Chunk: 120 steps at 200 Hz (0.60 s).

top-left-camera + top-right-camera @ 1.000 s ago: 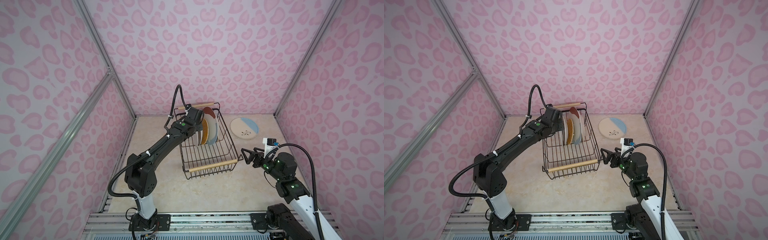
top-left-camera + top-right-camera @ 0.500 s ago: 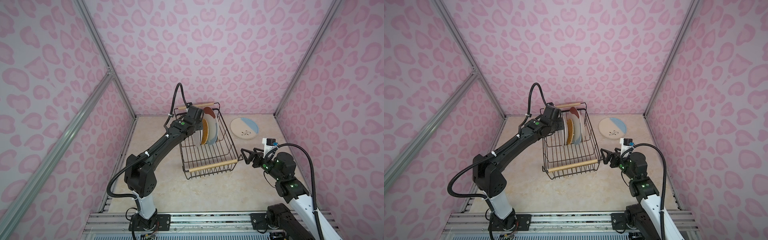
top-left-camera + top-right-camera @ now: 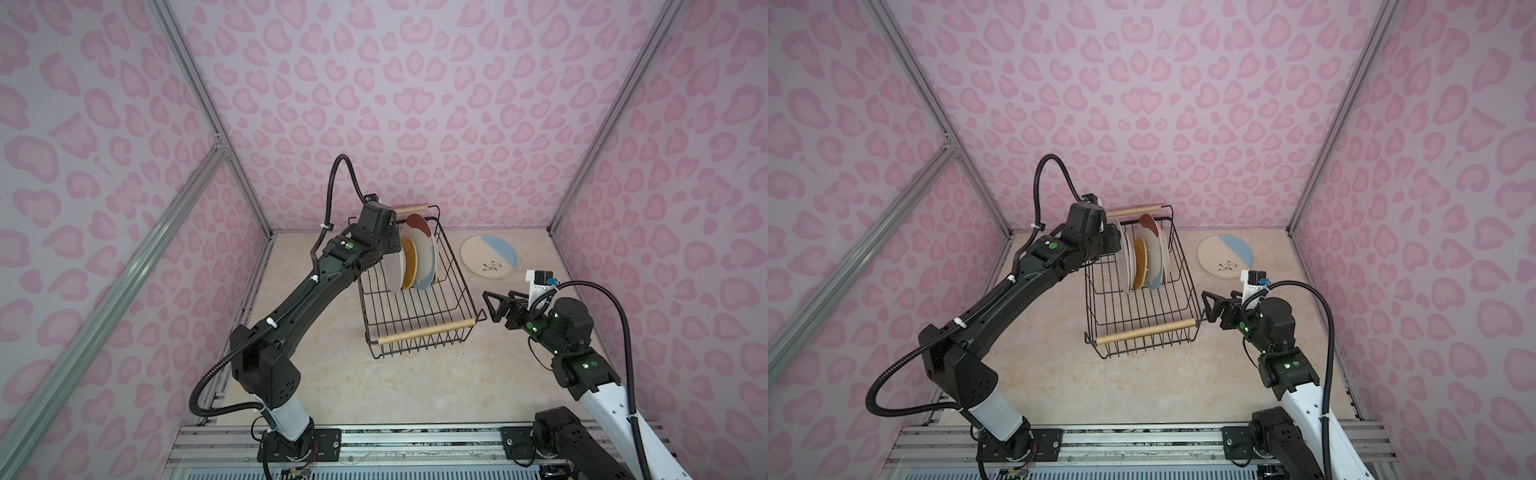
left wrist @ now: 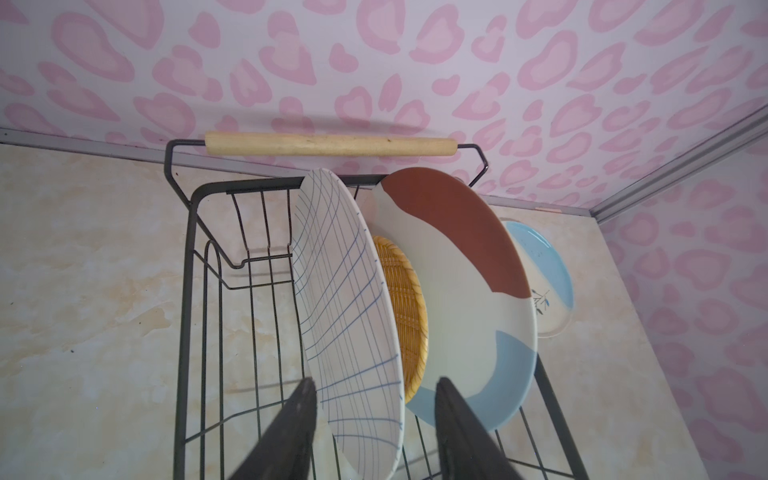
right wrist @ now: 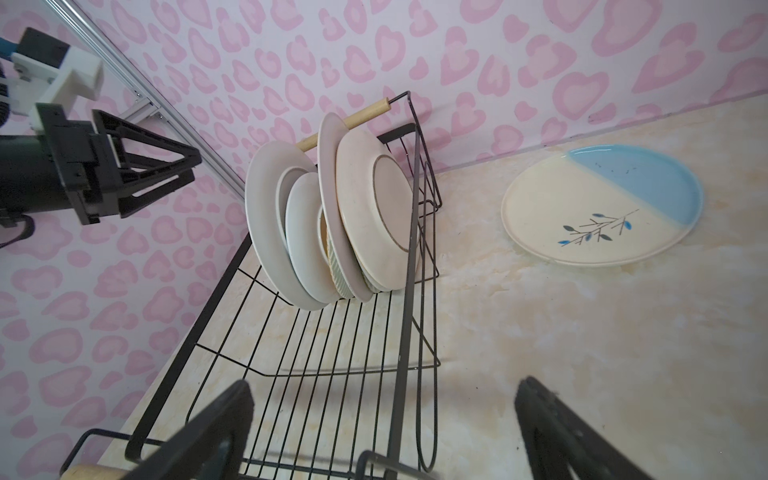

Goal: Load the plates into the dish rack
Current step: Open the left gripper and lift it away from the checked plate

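One dish rack (image 3: 419,309), two wooden handles (image 3: 426,331), at least five racked plates (image 5: 374,208), one loose plate (image 3: 488,254).

light: even, bright | shadows: soft, under rack wires | edges: wide-angle bending | near pincer blurred

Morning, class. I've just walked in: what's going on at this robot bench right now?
Plates are being loaded into a wire rack, and several stand on edge at its far end. The left end effector is open by the gridded plate, not gripping it. The right end effector hangs open beside the rack's near corner, holding nothing. One cream-and-blue plate lies flat on the table, not yet loaded.
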{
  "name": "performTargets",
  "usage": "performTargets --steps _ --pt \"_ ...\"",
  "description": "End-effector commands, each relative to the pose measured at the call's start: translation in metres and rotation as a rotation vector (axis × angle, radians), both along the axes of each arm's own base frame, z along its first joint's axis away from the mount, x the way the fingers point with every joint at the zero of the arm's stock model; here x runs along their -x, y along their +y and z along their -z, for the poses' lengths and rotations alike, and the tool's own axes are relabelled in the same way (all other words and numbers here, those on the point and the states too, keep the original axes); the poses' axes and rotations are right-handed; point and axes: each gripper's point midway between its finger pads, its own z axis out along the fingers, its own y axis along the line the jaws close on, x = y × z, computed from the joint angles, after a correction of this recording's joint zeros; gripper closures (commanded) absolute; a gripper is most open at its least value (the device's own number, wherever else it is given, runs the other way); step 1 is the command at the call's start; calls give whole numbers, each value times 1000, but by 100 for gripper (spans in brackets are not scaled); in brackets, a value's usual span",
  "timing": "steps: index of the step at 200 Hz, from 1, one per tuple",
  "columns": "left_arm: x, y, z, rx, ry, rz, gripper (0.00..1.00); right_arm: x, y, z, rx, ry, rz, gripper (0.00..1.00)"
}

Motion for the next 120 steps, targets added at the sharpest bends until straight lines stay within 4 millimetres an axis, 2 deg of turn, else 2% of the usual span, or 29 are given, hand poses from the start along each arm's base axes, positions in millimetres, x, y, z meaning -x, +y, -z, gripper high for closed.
performTargets --steps 1,34,66,80,89,91,120 --pt "15 3 -21 23 -27 44 48 -3 -7 2 7 35 46 2" --pt "47 12 -55 72 -95 110 39 -13 -22 -4 13 86 134 2" --pt "94 20 -79 114 -198 235 13 -36 -49 10 -72 211 244 2" --pt "116 27 -79 112 -230 279 0 -50 -62 23 -145 258 288 2" --pt "131 33 -79 114 -254 303 2 -58 -72 32 -196 285 319 3" --pt "134 34 -73 109 -246 310 2 -60 -74 34 -206 290 326 3" --pt "173 48 -44 83 -259 380 2 -88 -106 63 -221 357 448 6"
